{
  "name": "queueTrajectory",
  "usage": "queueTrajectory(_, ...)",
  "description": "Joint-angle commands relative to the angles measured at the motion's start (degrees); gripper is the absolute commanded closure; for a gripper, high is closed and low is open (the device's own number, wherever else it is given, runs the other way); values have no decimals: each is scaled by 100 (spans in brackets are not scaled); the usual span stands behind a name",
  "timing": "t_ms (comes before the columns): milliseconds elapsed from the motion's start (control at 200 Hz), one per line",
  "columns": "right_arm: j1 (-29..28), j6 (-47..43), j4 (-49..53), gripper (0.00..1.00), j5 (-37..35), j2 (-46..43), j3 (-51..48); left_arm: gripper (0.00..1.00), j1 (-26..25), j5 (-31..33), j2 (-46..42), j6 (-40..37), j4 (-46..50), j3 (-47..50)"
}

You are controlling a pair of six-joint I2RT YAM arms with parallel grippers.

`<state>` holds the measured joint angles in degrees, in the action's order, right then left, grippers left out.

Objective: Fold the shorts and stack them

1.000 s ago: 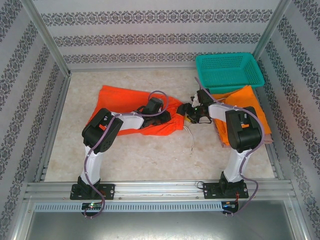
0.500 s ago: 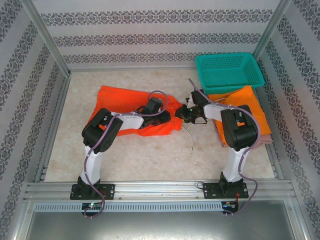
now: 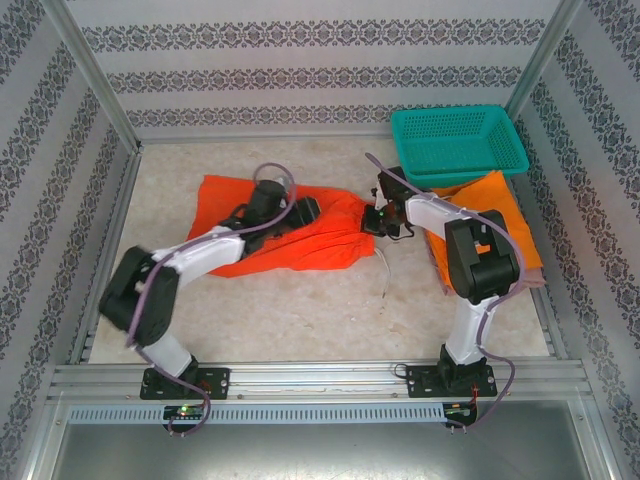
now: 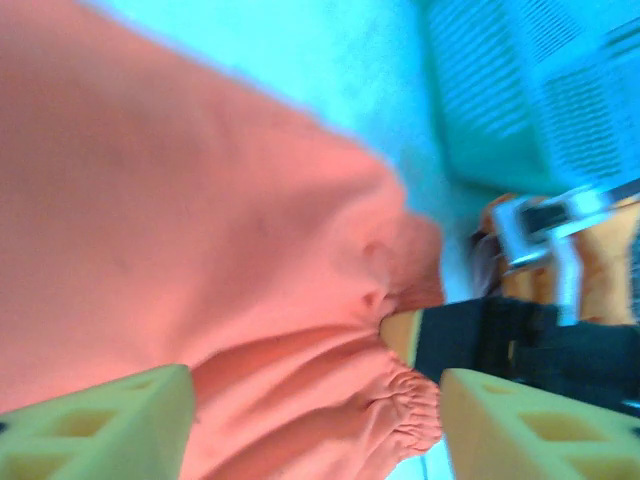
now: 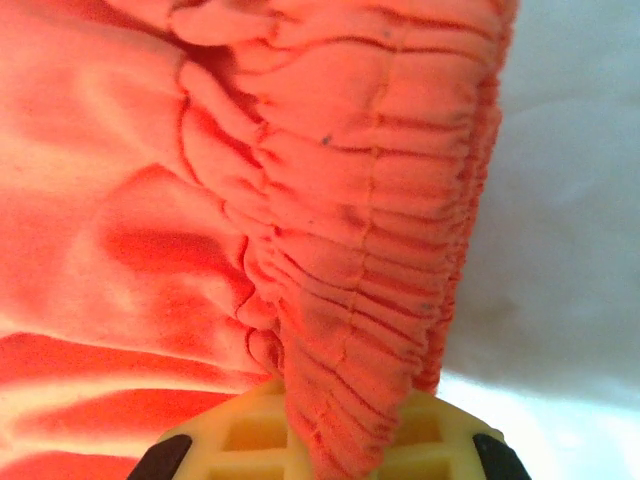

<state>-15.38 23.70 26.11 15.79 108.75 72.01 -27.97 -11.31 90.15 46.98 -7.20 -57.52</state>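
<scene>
The bright red-orange shorts [image 3: 290, 240] lie spread across the middle of the table. My right gripper [image 3: 378, 220] is shut on their gathered waistband [image 5: 380, 250] at the cloth's right end, the elastic pinched between the yellow pads [image 5: 250, 440]. My left gripper [image 3: 305, 208] hovers over the same shorts [image 4: 200, 230] with its fingers [image 4: 100, 425] wide apart and nothing gripped. The orange shorts [image 3: 490, 205] lie at the right, partly under my right arm. A pale pink edge [image 3: 537, 280] peeks out beneath them.
A teal mesh basket [image 3: 458, 140] stands at the back right, touching the orange shorts. A white drawstring [image 3: 384, 275] trails on the table in front of the waistband. Patterned walls and metal rails enclose the table [image 3: 300, 320].
My left gripper let go of the red-orange shorts, opened, and drew back to the left. My right gripper moved slightly left and shut on the waistband.
</scene>
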Motion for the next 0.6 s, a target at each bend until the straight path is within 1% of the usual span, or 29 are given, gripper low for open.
queueTrajectory(0, 45, -735, 1322, 100, -968, -541, 403, 23, 252, 230, -812, -296, 338, 395)
queueTrajectory(100, 95, -1010, 2056, 100, -1287, -791, 858, 16, 504, 224, -1483, -347, 451, 820)
queueTrajectory(290, 131, -1687, 3614, 100, -2162, -881, 2128, 11, 816, 207, -2333, -351, 505, 1528)
queueTrajectory(460, 245, -2071, 4454, 100, -2813, -908, 3002, 9, 910, 89, -2631, -305, 445, 1885)
queueTrajectory(520, 258, -2121, 4703, 100, -3106, -874, 3312, 9, 935, 22, -2667, -256, 395, 1976)
queueTrajectory(599, 238, -2076, 5003, 100, -3283, -798, 3758, 8, 951, -50, -2696, -226, 336, 2082)
